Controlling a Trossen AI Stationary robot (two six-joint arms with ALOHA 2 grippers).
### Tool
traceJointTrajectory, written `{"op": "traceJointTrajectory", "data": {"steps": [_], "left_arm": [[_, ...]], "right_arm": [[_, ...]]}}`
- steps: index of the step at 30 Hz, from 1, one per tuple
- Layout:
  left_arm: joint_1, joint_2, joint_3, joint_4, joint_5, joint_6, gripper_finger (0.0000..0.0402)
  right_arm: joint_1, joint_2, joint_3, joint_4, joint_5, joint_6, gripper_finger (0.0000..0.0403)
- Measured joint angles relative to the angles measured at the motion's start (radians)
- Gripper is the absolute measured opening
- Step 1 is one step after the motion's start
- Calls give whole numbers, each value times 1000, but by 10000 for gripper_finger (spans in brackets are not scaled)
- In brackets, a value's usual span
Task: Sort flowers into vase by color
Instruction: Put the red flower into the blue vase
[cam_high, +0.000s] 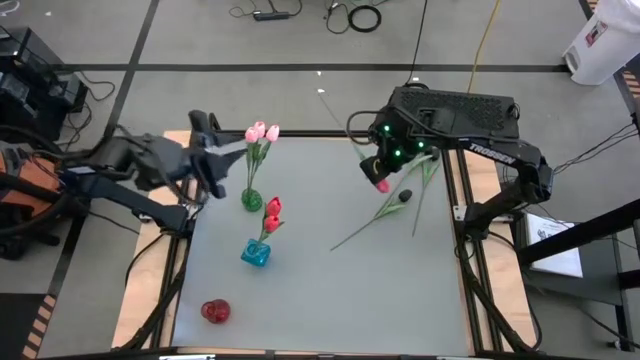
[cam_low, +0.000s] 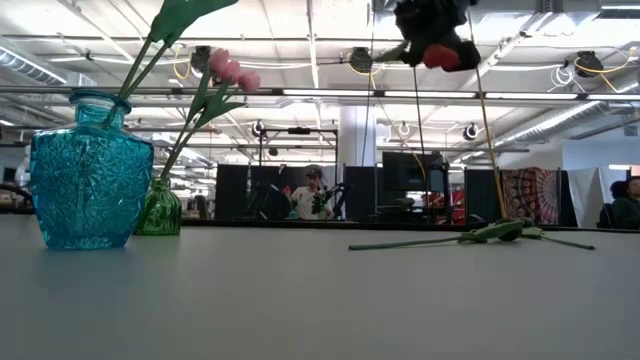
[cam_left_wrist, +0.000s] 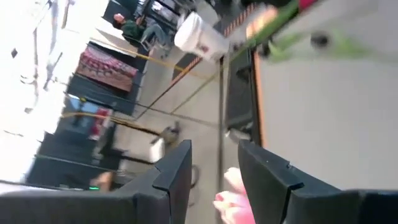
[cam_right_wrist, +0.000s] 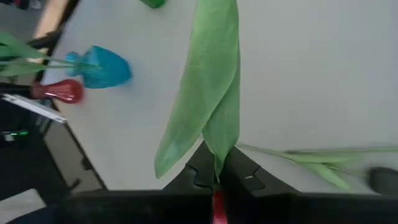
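On the grey table (cam_high: 320, 280), sorting looks partly done: pink flowers (cam_high: 262, 133) stand in the green vase (cam_high: 251, 200), red flowers (cam_high: 272, 212) in the blue vase (cam_high: 255, 254), the red vase (cam_high: 215, 311) empty. Right claw (cam_high: 381, 183) grips a red tulip (cam_low: 441, 56) aloft; left claw (cam_high: 215, 160) stands open; a black tulip (cam_high: 404, 197) lies waiting.

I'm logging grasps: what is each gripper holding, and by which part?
The right gripper holds a red tulip by its stem, just under the bud. The left gripper holds nothing.
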Motion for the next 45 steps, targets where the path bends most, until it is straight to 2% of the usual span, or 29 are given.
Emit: {"op": "traceJointTrajectory", "data": {"steps": [5, 12, 20, 28, 35, 45], "left_arm": [[19, 77, 0, 0, -57, 157, 138], [99, 152, 0, 7, -64, 299, 138], [124, 201, 0, 157, -64, 576, 138], [124, 208, 0, 333, -13, 664, 138], [124, 214, 0, 347, 123, 714, 138], [124, 302, 0, 431, 118, 793, 138]], "right_arm": [[57, 0, 0, 65, -20, 77, 0], [111, 0, 0, 179, -92, 157, 0], [134, 0, 0, 337, -169, 242, 0], [133, 0, 0, 513, -259, 346, 0], [133, 0, -1, 661, -315, 422, 0], [147, 0, -1, 664, -313, 435, 0]]}}
